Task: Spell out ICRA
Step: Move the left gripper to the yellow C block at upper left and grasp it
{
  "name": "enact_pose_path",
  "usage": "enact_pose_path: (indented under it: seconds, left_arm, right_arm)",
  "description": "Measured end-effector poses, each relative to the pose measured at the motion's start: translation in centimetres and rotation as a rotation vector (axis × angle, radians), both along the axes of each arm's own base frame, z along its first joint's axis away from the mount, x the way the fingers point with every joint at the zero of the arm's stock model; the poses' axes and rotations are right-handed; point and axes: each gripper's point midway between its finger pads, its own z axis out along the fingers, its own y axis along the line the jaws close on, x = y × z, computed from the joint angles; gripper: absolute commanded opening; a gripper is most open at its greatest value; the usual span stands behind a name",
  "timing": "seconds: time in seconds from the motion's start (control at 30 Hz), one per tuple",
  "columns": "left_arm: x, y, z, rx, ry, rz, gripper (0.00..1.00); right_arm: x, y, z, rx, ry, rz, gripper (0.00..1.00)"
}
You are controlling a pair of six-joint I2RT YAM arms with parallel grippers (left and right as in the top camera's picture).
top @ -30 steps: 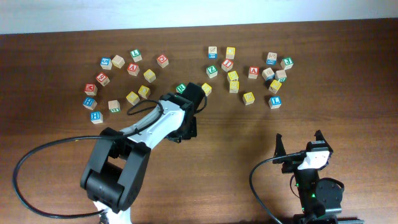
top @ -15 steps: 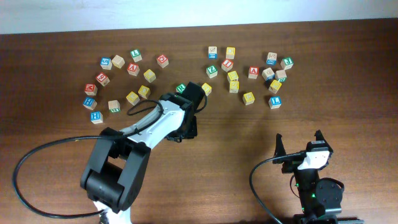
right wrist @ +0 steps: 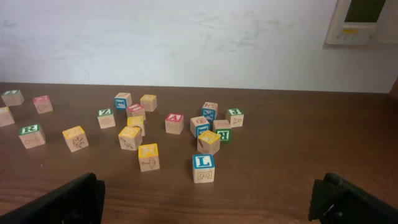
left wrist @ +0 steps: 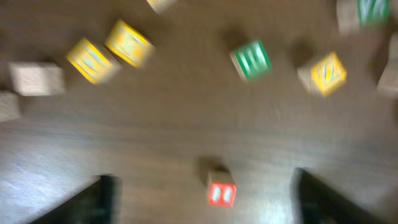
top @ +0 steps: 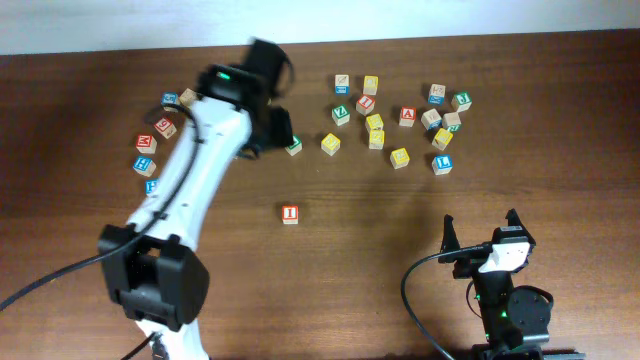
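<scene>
A wooden block with a red I (top: 290,213) lies alone on the brown table, in front of the scattered letter blocks. My left gripper (top: 272,133) hangs high over the back left, apart from the I block and open with nothing in it. The blurred left wrist view shows the I block (left wrist: 221,193) low between the wide-apart jaws of that gripper (left wrist: 202,200). A red A block (top: 407,116) sits in the right cluster, also seen from the right wrist (right wrist: 175,122). My right gripper (top: 480,232) rests open and empty at the front right (right wrist: 208,198).
A left cluster of blocks (top: 158,128) is partly hidden by my left arm. A green block (top: 293,146) and a yellow one (top: 331,144) lie just beside the left gripper. The right cluster includes a blue L block (right wrist: 203,167) and a green R block (right wrist: 224,134).
My left gripper opened and left the I block on the table. The arm then rose and swung to the back left. The right arm has not moved.
</scene>
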Motion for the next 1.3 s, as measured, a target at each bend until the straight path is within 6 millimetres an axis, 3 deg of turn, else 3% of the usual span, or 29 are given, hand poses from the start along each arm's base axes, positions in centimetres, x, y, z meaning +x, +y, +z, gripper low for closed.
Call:
enact_pose_path:
  seconds: [0.07, 0.1, 0.13, 0.27, 0.33, 0.47, 0.57, 0.63, 0.7, 0.8, 0.9, 0.93, 1.0, 1.1, 1.2, 1.3]
  left_arm:
    - [1.3, 3.6, 0.7, -0.002, -0.022, 0.070, 0.99]
    - [1.8, 7.0, 0.7, 0.002, -0.020, 0.141, 0.99]
    - [2.0, 9.1, 0.7, 0.003, -0.020, 0.186, 0.99]
    - [1.9, 15.7, 0.5, 0.010, -0.014, 0.330, 0.99]
    - [2.0, 17.6, 0.6, 0.010, -0.025, 0.375, 0.99]
    - [2.8, 19.6, 0.4, 0.008, -0.064, 0.416, 0.96]
    - [4.4, 19.8, -0.5, 0.006, -0.097, 0.409, 0.91]
    - [5.8, 19.9, -2.2, 0.012, -0.102, 0.381, 0.87]
    - [7.0, 19.5, -3.8, -0.004, -0.101, 0.337, 0.96]
    - [8.7, 18.3, -4.3, -0.067, -0.141, 0.268, 0.93]
    - [9.1, 16.4, -4.2, -0.125, -0.148, 0.214, 0.89]
    - [9.2, 15.2, -4.2, -0.141, -0.147, 0.188, 0.99]
    - [9.5, 13.0, -4.1, -0.150, -0.152, 0.121, 1.00]
    - [10.4, 10.7, -3.7, -0.122, -0.192, 0.053, 0.91]
    - [11.2, 9.4, -3.3, -0.110, -0.232, 0.018, 0.92]
    - [12.6, 6.7, -3.1, -0.055, -0.293, -0.145, 0.90]
  right_arm:
    - [0.0, 0.0, 0.0, 0.000, 0.000, 0.000, 0.98]
    - [0.0, 0.0, 0.0, 0.000, 0.000, 0.000, 0.98]
    - [0.0, 0.0, 0.0, 0.001, 0.000, 0.000, 0.98]
    - [0.0, 0.0, 0.0, 0.001, 0.000, 0.000, 0.98]
    - [0.0, 0.0, 0.0, 0.001, 0.000, 0.000, 0.98]
    - [0.0, 0.0, 0.0, 0.000, 0.000, 0.000, 0.98]
    - [0.0, 0.0, 0.0, 0.000, 0.000, 0.000, 0.98]
    - [0.0, 0.0, 0.0, 0.000, 0.000, 0.000, 0.98]
    - [0.0, 0.0, 0.0, 0.000, 0.000, 0.000, 0.98]
    - [0.0, 0.0, 0.0, 0.000, 0.000, 0.000, 0.98]
    - [0.0, 0.0, 0.0, 0.000, 0.000, 0.000, 0.98]
    - [0.0, 0.0, 0.0, 0.001, 0.000, 0.000, 0.98]
    - [0.0, 0.0, 0.0, 0.000, 0.000, 0.000, 0.98]
    - [0.0, 0.0, 0.0, 0.000, 0.000, 0.000, 0.98]
    - [0.0, 0.0, 0.0, 0.000, 0.000, 0.000, 0.98]
    - [0.0, 0.0, 0.0, 0.000, 0.000, 0.000, 0.98]
